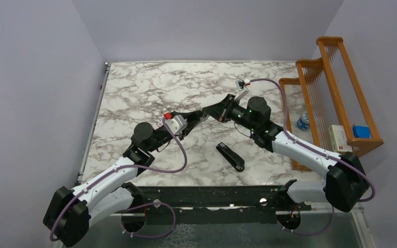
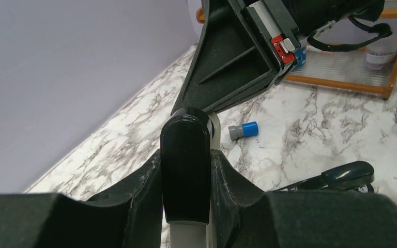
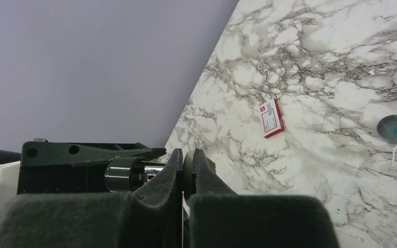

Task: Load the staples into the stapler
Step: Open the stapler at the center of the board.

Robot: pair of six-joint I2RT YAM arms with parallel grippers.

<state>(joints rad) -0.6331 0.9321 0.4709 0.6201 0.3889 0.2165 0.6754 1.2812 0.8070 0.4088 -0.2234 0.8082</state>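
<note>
My left gripper (image 1: 193,122) (image 2: 186,161) is shut on a stapler (image 2: 185,155) with a glossy black top and a pale grey underside, held off the table. Directly opposite, my right gripper (image 1: 207,111) (image 3: 188,158) is shut on a thin pale part at the stapler's far tip (image 3: 188,166). In the left wrist view the right gripper (image 2: 227,62) fills the top. A small white-and-red staples box (image 3: 272,118) lies flat on the marble. No loose staples show.
A second black stapler (image 1: 231,156) (image 2: 341,178) lies on the marble table (image 1: 134,93) near the front. A blue-and-white cylinder (image 2: 244,129) and a dark round disc (image 3: 395,128) lie loose. At the right stands a wooden rack (image 1: 341,88) with a small bottle (image 1: 303,121).
</note>
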